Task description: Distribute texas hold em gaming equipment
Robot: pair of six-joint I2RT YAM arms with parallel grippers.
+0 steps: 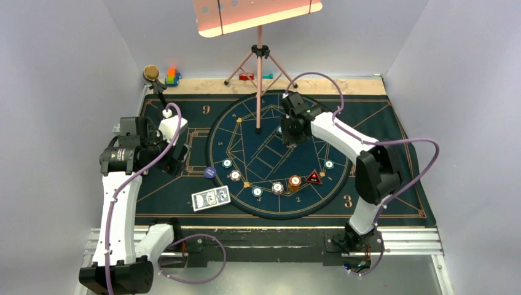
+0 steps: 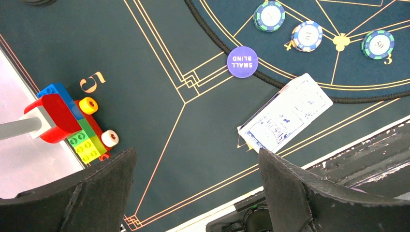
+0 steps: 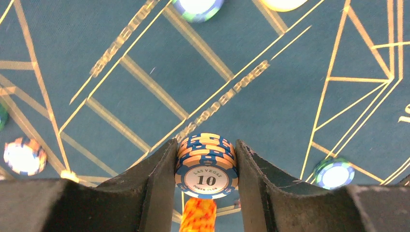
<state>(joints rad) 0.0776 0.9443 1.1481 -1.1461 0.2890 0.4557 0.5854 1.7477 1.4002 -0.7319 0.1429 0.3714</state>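
Holding a chip stack (image 3: 206, 175) of blue-and-peach chips marked 10, my right gripper (image 3: 205, 145) is narrowed onto it, one finger against each side of the stack. The overhead view places this gripper over the middle of the round mat (image 1: 242, 129); I cannot tell whether the stack touches the felt. Just below the stack sits an orange blur I cannot identify. A green-edged chip (image 3: 333, 173) lies off to the right on the felt.

My left gripper (image 2: 198, 164) stands wide and holds nothing, over the rectangular mat (image 2: 159, 58) at the left. Ahead of it, the playing cards (image 2: 285, 113) lie in a slightly fanned pile beside the round mat's edge. The purple small-blind button (image 2: 242, 62) rests against that edge, apart from the cards. Three chips (image 2: 307, 36) sit along the gold line inside the round mat. Toy blocks (image 2: 72, 121) lie at the mat's border to the left.

Along the round mat's near arc, the overhead view shows a stack of orange chips (image 1: 295, 182) just beside the triangular marker (image 1: 314, 178).
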